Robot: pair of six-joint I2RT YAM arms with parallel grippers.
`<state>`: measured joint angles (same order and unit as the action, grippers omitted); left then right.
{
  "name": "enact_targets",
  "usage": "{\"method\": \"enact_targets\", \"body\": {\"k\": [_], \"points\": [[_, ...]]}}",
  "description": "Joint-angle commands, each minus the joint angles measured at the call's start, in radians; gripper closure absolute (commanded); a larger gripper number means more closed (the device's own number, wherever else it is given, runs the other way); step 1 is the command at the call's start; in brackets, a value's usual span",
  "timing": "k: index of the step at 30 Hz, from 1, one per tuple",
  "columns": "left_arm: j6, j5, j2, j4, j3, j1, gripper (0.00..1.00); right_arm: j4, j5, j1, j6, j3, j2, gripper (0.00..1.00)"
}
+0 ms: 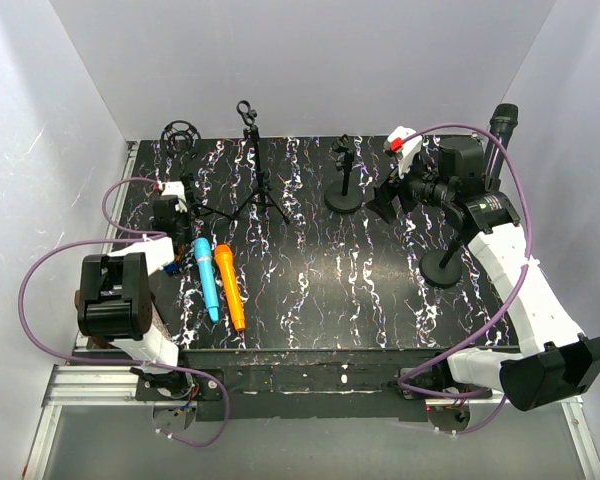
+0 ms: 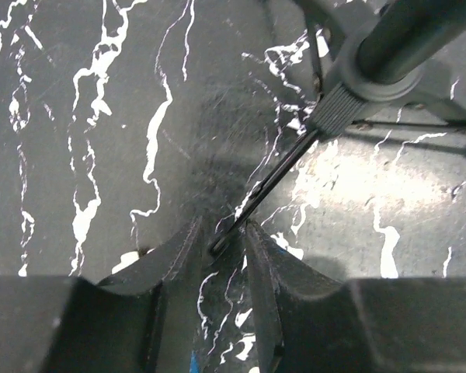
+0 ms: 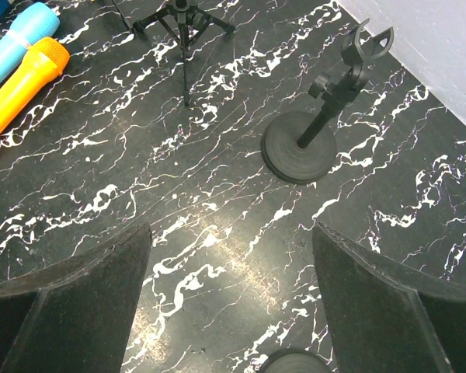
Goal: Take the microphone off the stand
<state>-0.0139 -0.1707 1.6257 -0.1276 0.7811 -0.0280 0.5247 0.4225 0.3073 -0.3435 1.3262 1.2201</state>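
Observation:
A black microphone [image 1: 502, 122] sits tilted in the clip of a stand with a round base [image 1: 443, 268] at the right of the table. My right gripper [image 1: 392, 200] is open and empty, left of that microphone and above the table; the wrist view [image 3: 233, 233] shows its jaws wide apart, with that base's edge [image 3: 295, 364] at the bottom. My left gripper [image 1: 170, 207] is low at the far left. Its jaws [image 2: 223, 225] stand a narrow gap apart, with the foot of a tripod leg [image 2: 221, 242] between the tips.
An empty round-base stand [image 1: 343, 198] [image 3: 299, 148] and a tripod stand [image 1: 252, 170] stand at the back. A blue microphone [image 1: 206, 278] and an orange one [image 1: 230, 288] lie at the left. A shock mount [image 1: 180, 133] sits in the back left corner. Walls enclose three sides.

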Motion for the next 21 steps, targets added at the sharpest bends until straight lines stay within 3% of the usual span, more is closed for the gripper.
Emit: {"method": "enact_targets", "body": {"k": [1,10,14,17,21], "points": [[0.006,-0.026,-0.108,0.016,-0.031,-0.01,0.69,-0.023,0.015,-0.002,0.008,0.041,-0.001,0.1],[0.046,0.045,-0.341,0.213,0.003,-0.01,0.52,-0.038,0.027,-0.002,0.024,0.013,-0.004,0.1],[-0.027,0.439,-0.547,0.183,0.007,-0.004,0.42,-0.049,0.032,-0.002,0.031,-0.004,-0.007,0.1],[-0.06,0.728,-0.54,0.207,0.099,0.046,0.34,-0.063,0.038,0.0,0.043,-0.007,-0.001,0.1],[-0.066,0.852,-0.431,0.163,0.205,0.118,0.29,-0.081,0.051,-0.002,0.054,-0.005,0.013,0.1]]}}
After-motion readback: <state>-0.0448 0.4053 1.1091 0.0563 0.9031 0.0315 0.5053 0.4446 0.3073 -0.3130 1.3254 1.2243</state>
